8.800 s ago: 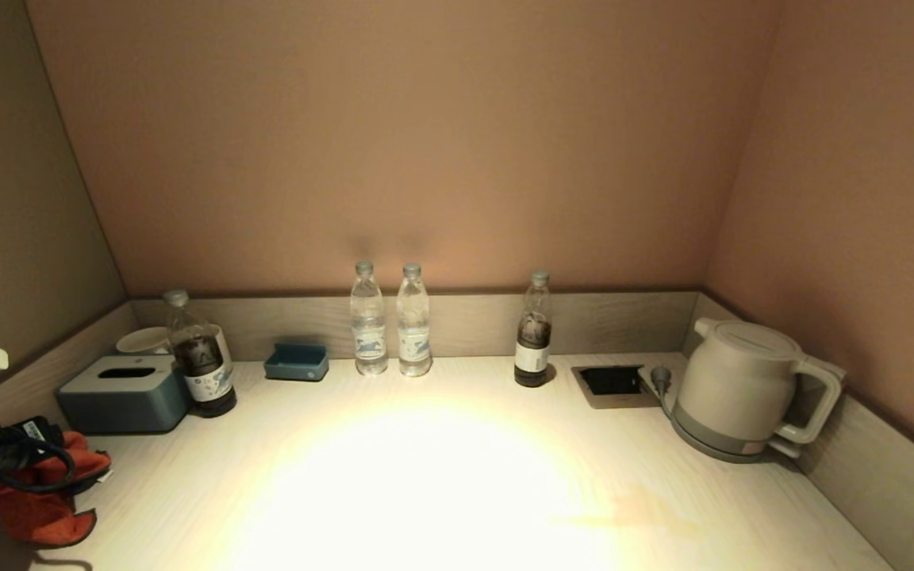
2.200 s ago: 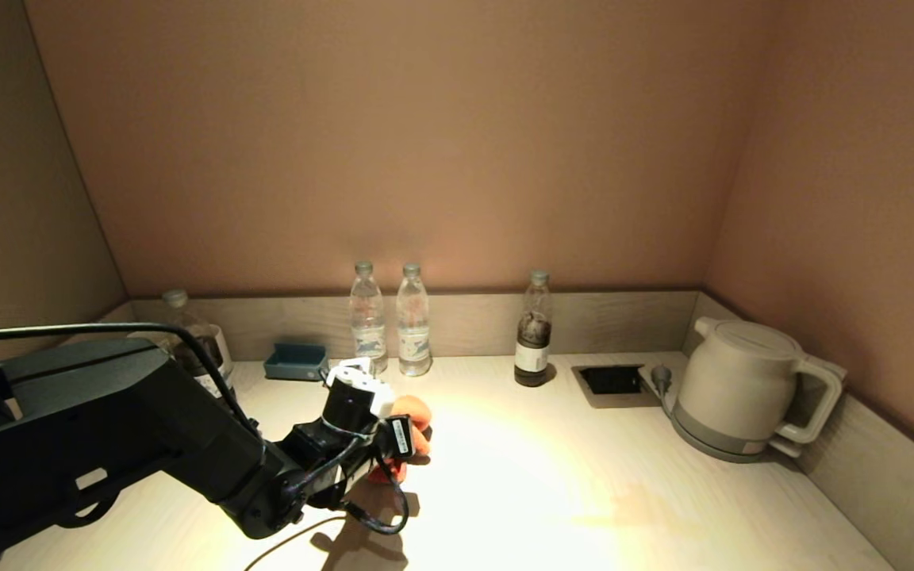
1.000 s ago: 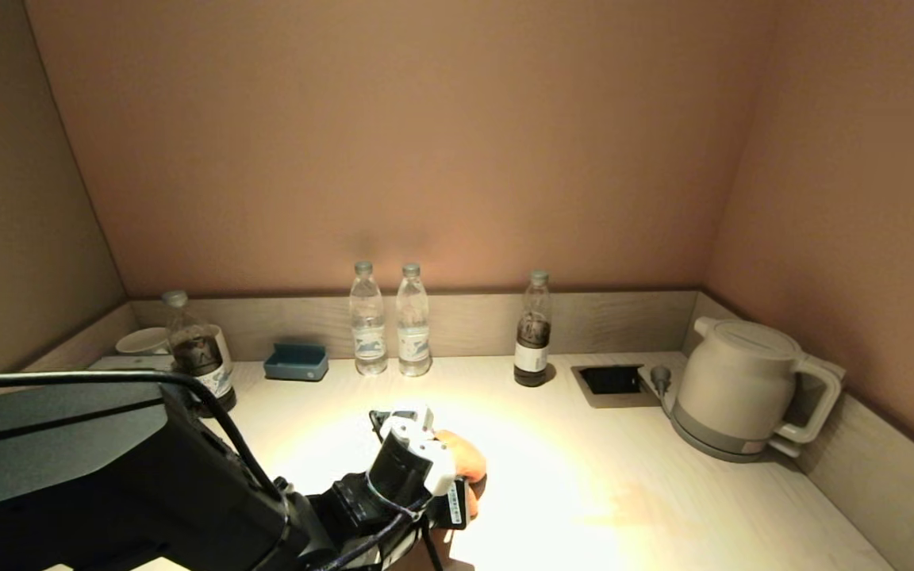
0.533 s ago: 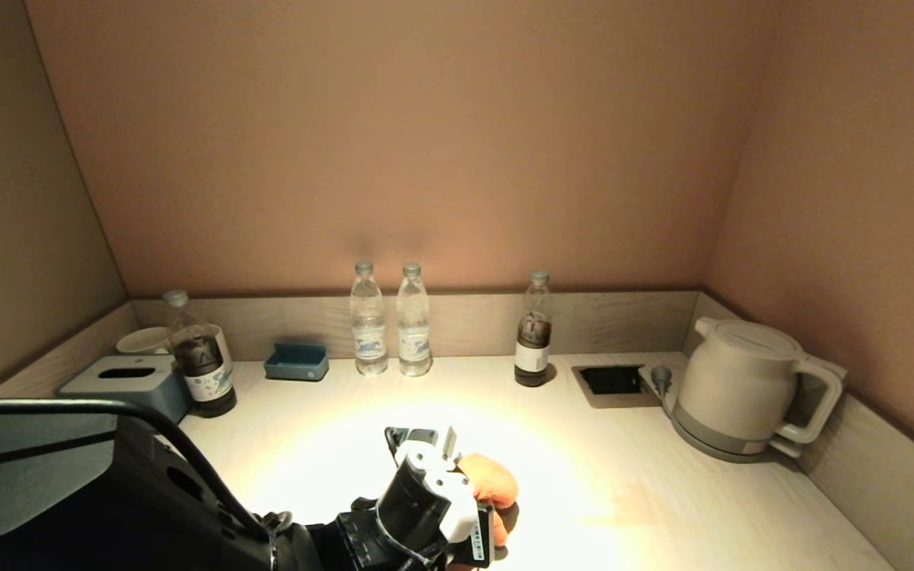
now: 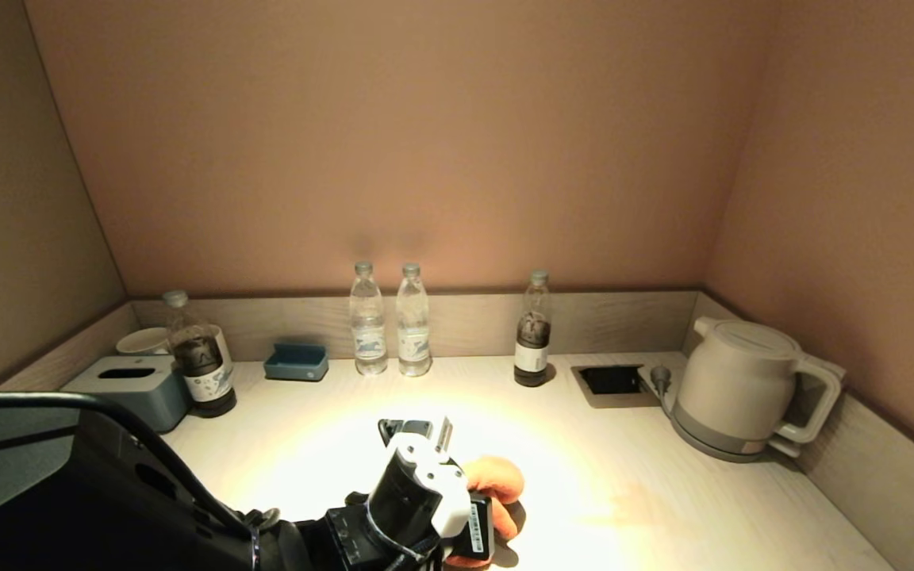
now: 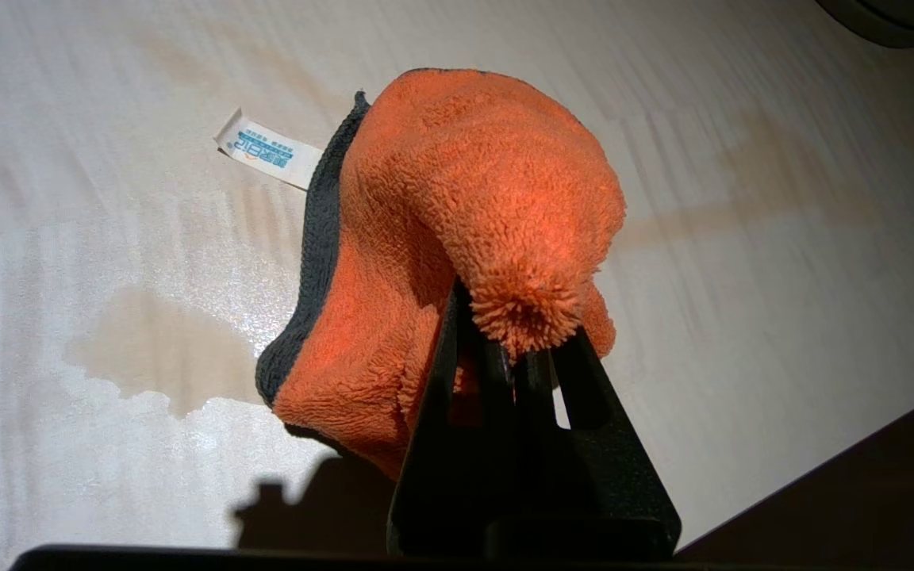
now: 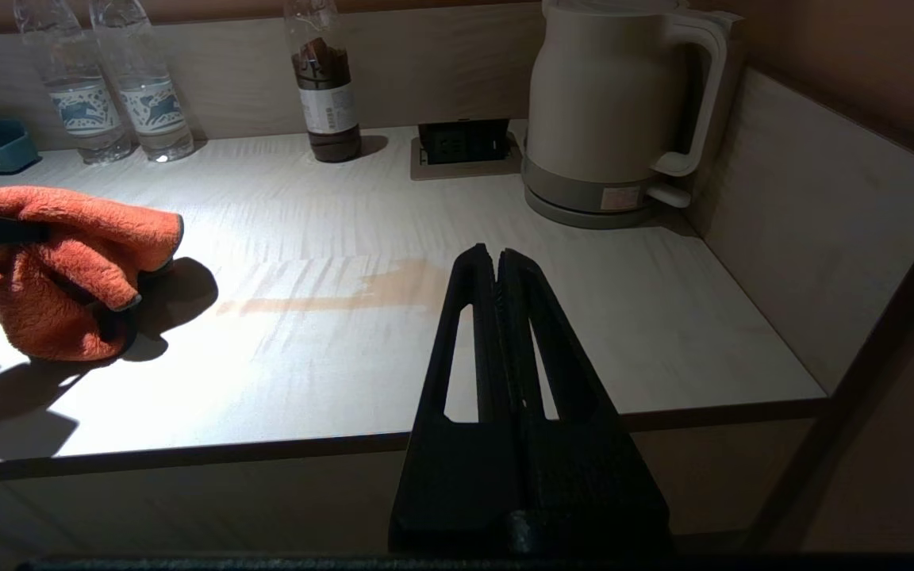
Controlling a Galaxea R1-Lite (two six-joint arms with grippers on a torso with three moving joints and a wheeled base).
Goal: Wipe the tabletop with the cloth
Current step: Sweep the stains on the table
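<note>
Left end effector [image 6: 524, 337] is clamped tight on the cloth [image 6: 457, 238], a bunched orange wad resting on the tabletop [image 5: 663, 492] at about six o'clock in the head view. A brownish smear [image 7: 330, 297] lies at the cloth's three o'clock, possibly a spill. Right end effector [image 7: 497, 266] is closed on nothing, parked off the near edge.

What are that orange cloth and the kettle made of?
The cloth looks like soft terry or microfibre: fuzzy looped pile, dark stitched edge, small white tag. The kettle looks like matte beige plastic, smooth and seamless with a dull sheen; coated metal is possible.
</note>
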